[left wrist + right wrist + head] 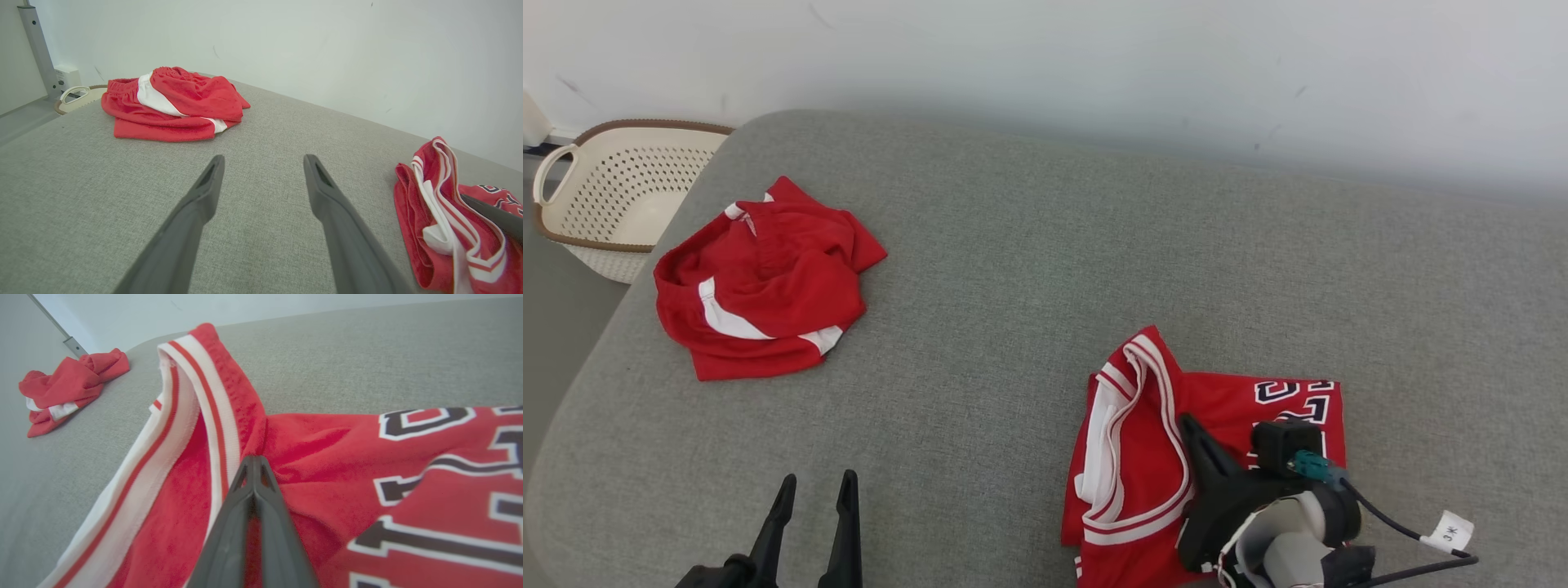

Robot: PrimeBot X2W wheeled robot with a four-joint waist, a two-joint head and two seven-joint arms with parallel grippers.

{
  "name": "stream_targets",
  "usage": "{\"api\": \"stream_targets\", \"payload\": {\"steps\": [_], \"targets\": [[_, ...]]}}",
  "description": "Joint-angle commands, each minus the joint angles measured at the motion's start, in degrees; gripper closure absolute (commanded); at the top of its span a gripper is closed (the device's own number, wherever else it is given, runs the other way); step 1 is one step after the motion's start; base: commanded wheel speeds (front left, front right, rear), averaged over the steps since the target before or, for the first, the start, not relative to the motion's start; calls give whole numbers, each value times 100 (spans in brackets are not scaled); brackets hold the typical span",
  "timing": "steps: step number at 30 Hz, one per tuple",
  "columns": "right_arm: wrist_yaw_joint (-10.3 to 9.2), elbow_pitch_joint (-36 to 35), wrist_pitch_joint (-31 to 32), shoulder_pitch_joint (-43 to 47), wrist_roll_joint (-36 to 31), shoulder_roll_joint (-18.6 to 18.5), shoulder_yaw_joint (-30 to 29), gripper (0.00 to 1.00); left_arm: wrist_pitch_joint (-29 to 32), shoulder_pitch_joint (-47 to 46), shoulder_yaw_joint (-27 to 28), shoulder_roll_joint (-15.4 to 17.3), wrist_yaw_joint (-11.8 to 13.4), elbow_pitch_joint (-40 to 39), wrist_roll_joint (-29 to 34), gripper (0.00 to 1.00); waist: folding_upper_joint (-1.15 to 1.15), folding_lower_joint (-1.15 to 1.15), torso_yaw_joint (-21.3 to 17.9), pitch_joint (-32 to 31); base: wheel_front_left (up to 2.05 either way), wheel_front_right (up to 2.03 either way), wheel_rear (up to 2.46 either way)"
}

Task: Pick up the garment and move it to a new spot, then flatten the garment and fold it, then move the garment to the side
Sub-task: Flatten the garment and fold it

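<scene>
Setting: grey fabric surface (pixel 1029 245) against white wall (pixel 1094 49); perforated basket (pixel 613 196) beyond left corner; left gripper (pixel 818 476) spread, empty; right gripper (pixel 254 459) closed, pinching red jersey (pixel 1143 457); red shorts (pixel 768 278) well apart

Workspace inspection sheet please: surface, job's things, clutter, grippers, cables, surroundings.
Surface: grey fabric-covered table, bare between the garments.
Job's things: red jersey with white-striped trim and dark lettering, folded, near right.
Clutter: crumpled red shorts with white panels, far left.
Grippers: left gripper open, empty, over bare fabric; right gripper shut, apparently pinching a pucker in the jersey.
Cables: black cable with white tag, trailing from the right wrist.
Surroundings: cream perforated basket with brown rim past the far left corner; white wall behind.
</scene>
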Motion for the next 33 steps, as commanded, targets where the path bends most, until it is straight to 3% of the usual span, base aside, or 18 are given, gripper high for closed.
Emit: {"api": "stream_targets", "payload": {"steps": [1,7,15,16,17,18,22,33], "targets": [[0,-139,-10,68,181,39,245,100,-23,29,-8,5,19,-1,24,0,0,0,36,-18,0,0,0],[0,-426,-10,161,544,21,663,100,-23,41,-23,2,35,-6,16,0,0,0,61,-37,0,0,0],[0,-470,-10,175,674,21,605,100,-24,110,18,-1,79,-26,-5,0,0,0,-2,-117,0,0,0],[0,-558,-10,189,684,26,559,69,-24,128,30,-2,79,-35,-6,0,0,0,-28,-138,0,0,0],[0,-628,-10,213,641,26,479,50,-23,146,38,-2,72,-47,-9,0,0,0,-52,-155,0,0,0],[0,-700,-9,251,581,22,393,0,-24,163,45,-2,74,-62,-12,0,0,0,-80,-177,0,0,0],[0,-1033,-9,405,421,-14,79,0,-23,252,92,-3,88,-121,-2,0,0,0,-200,-306,0,0,0],[0,-1544,-9,891,274,-673,-448,0,-23,518,222,4,151,-300,128,0,0,0,-535,-576,0,0,0]]}}
